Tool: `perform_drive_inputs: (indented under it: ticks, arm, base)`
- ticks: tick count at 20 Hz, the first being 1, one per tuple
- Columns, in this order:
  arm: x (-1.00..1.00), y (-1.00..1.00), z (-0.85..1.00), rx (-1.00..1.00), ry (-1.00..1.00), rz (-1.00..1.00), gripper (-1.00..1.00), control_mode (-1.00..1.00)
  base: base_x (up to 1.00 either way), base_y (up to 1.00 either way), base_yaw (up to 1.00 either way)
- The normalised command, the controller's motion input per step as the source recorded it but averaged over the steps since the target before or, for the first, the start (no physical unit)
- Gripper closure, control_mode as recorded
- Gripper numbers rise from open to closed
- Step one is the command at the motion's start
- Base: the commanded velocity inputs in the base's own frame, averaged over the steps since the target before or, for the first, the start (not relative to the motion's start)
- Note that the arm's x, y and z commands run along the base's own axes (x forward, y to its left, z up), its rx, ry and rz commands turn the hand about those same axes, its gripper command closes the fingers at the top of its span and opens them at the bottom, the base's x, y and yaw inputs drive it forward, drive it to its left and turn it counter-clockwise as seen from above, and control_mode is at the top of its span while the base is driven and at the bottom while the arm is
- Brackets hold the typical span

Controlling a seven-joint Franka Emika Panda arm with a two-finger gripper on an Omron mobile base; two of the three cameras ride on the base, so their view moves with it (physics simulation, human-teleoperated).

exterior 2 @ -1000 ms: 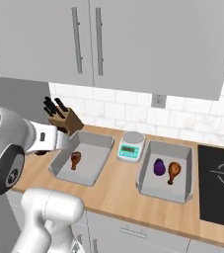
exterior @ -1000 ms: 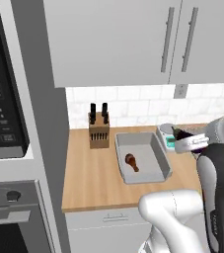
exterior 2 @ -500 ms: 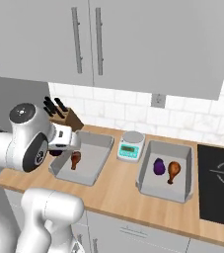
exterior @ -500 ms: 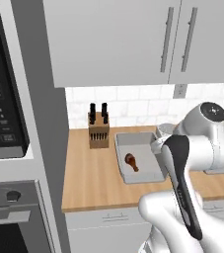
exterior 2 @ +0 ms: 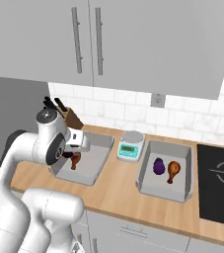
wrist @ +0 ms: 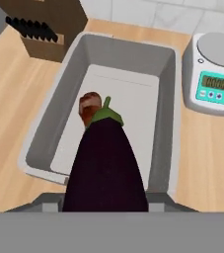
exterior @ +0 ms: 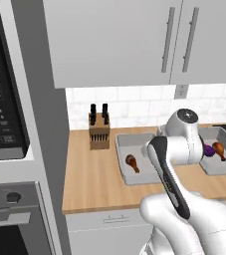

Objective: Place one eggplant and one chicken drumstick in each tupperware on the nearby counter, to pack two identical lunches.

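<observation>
My tool grips an eggplant above the left container, apparently over the drumstick inside.

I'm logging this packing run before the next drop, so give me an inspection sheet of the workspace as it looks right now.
Surface: long light-brown wooden counter, level.
Job's things: left shallow grey rectangular tupperware holds one reddish-brown chicken drumstick; right grey tupperware holds a glossy dark purple eggplant and an orange-brown drumstick, side by side.
Clutter: small white digital scale between the containers; wooden knife block by the wall.
End effector: over the left tupperware, carrying a second dark purple eggplant, green stem end forward.
Cables: nothing seen.
Surroundings: black stovetop right of the counter, microwave at left, grey upper cabinets, tiled backsplash.
</observation>
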Motion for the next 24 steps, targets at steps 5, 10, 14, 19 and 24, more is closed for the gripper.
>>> perform_drive_inputs:
  ticks: [5,10,14,19,24]
  arm:
    - [0.63,-0.07,-0.42,0.0,0.09,0.04,1.0,-1.0]
    - [0.28,-0.11,-0.3,0.0,0.05,0.01,1.0,-1.0]
    - [0.31,-0.03,-0.27,0.0,0.0,0.0,1.0,-1.0]
    - [0.39,0.0,-0.19,0.0,0.0,0.0,1.0,-1.0]
    - [0.3,0.0,-0.31,0.0,0.0,0.0,1.0,-1.0]
  base:
    - [0.0,0.0,0.0]
    - [0.0,0.0,0.0]
    - [0.0,0.0,0.0]
    - [0.0,0.0,0.0]
    - [0.0,0.0,0.0]
